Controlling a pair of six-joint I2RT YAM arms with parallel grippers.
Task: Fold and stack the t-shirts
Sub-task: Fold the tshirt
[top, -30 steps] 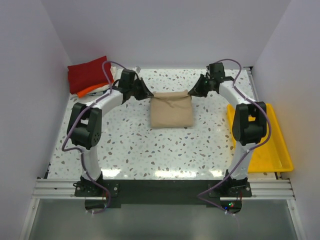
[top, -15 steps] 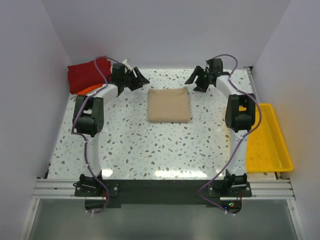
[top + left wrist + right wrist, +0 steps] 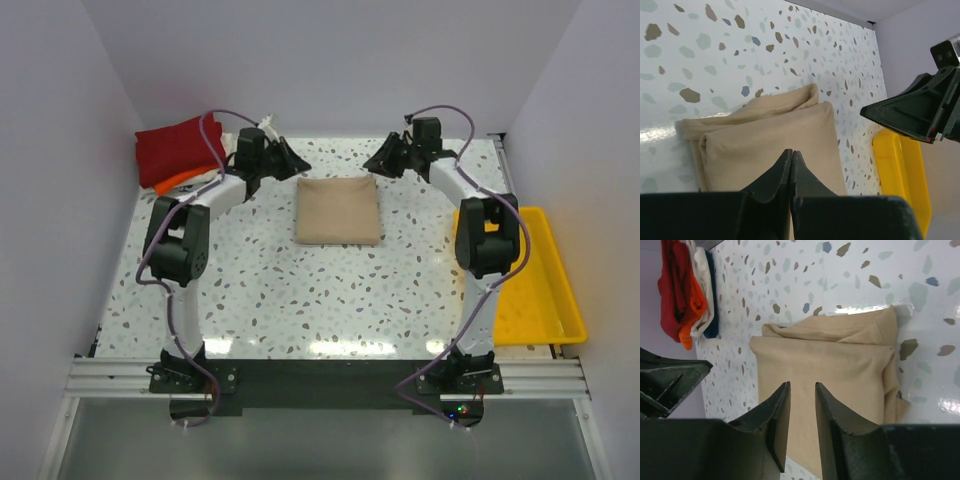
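Shows a tan t-shirt (image 3: 338, 210) folded into a compact rectangle, lying flat on the speckled tabletop (image 3: 300, 300) close to the far edge, roughly midway between the left and right edges. Reveals, from both wrist views, layered fold edges along two of its sides. Finds the left gripper (image 3: 290, 160) above the table just off the shirt's far-left corner, clear of the cloth, its tips pressed together on nothing, plainly so from the left wrist. Puts the right gripper (image 3: 378, 163) just off the far-right corner, likewise apart from the cloth, with a narrow gap between its tips and nothing in that gap. Shows, at the far-left corner of the tabletop and well apart from the tan t-shirt, a pile with a dark red shirt (image 3: 175, 148) on top, an orange shirt (image 3: 175, 181) under it, then a white shirt (image 3: 704, 290) and a dark blue cloth (image 3: 713, 300). Leaves a yellow tray (image 3: 545, 300) along the right edge.
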